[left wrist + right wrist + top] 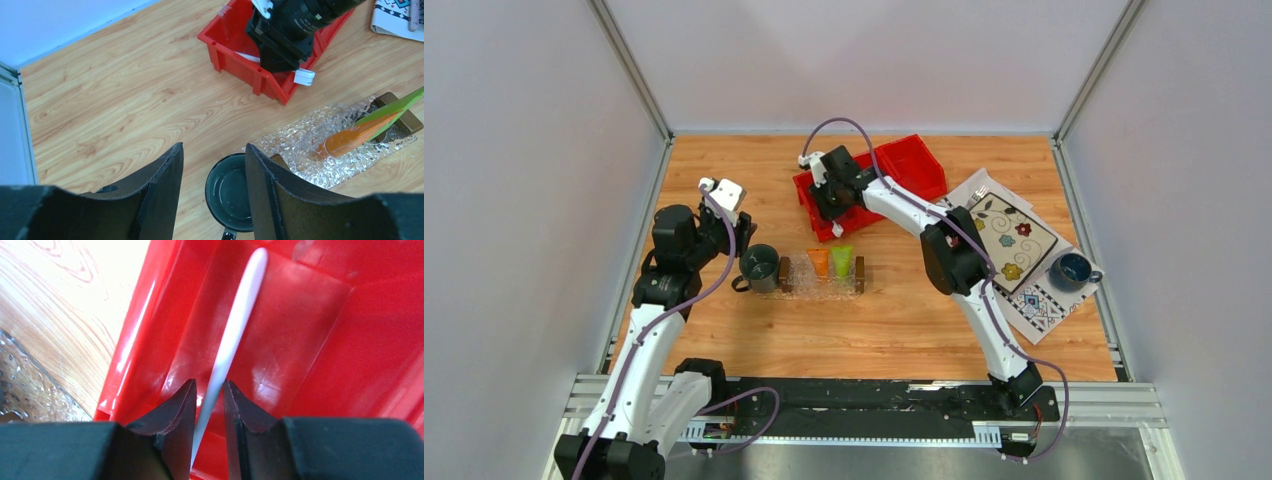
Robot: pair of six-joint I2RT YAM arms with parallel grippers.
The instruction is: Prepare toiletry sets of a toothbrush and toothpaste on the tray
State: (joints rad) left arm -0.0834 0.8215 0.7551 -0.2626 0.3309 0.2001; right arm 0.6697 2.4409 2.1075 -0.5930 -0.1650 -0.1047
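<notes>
The white toothbrush (235, 325) lies in the red bin (360, 340). My right gripper (210, 382) is down in the bin with its fingertips narrowly open around the handle, still closing. From above, the right gripper (832, 205) sits over the bin's (914, 165) left compartment. The clear tray (860, 275) with brown end handles holds the orange tube (820, 262) and the lime green tube (843, 260) side by side. They also show in the left wrist view, orange (350, 140), green (390, 112), on the tray (300, 150). My left gripper (214, 146) is open and empty, hovering left of the tray (746, 232).
A dark grey-green mug (762, 268) stands against the tray's left end, under my left gripper (230, 192). A flower-patterned cloth (1009, 240) lies at the right with a blue mug (1072, 270) on it.
</notes>
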